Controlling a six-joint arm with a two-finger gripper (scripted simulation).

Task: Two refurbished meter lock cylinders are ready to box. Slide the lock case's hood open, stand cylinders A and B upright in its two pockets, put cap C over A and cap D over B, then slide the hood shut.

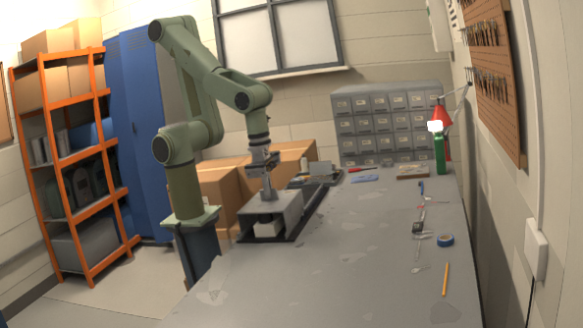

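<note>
The pockets of the lock case (280, 216) lie under its grey hood (276, 206), so only a pale block (267, 229) shows through the open near end below it. The case sits on dark rails (306, 204) at the left edge of the bench. My gripper (268, 194) reaches straight down onto the top of the hood, closed on the hood's handle. A dark tray (318, 176) with small parts sits behind the case; I cannot pick out cylinders or caps in it.
Cardboard boxes (245, 179) stand behind the case, left of the bench. A drawer cabinet (387, 123), a green bottle (440, 152) and a red lamp (440, 118) fill the far end. Blue tape (445, 239), a pencil (444, 279) and small tools lie along the right side.
</note>
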